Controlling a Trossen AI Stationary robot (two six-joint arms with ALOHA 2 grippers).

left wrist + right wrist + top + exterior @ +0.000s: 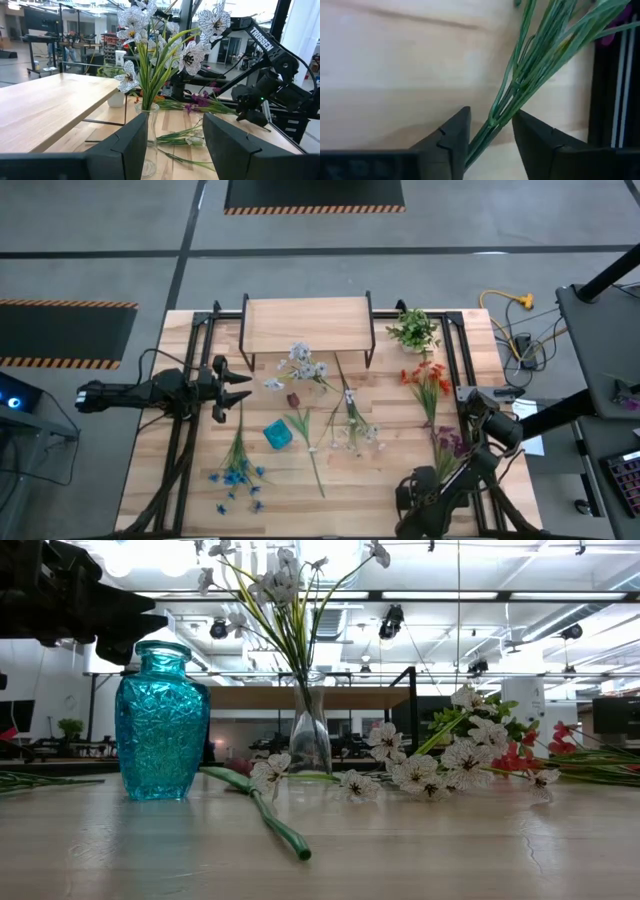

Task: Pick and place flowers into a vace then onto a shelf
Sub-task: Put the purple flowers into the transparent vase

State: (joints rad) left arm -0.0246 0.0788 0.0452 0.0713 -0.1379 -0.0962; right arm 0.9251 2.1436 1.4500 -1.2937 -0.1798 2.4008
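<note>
Standing empty on the desk [200, 490]: the shelf [305, 323], no vase on it yet. Holding one white bunch already, the clear vase [146, 135]; other flowers [236, 465] lying scattered. Closing around purple-bloom stems [512, 97], right claw [490, 135], stems running diagonally, blooms pointing away. Waiting half-open beside the clear vase, left claw [175, 145]

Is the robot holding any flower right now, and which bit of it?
The right gripper has its fingers around the thin green stems of the purple-bloomed flowers, near the cut ends. They do not pinch yet. The left gripper holds nothing.
</note>
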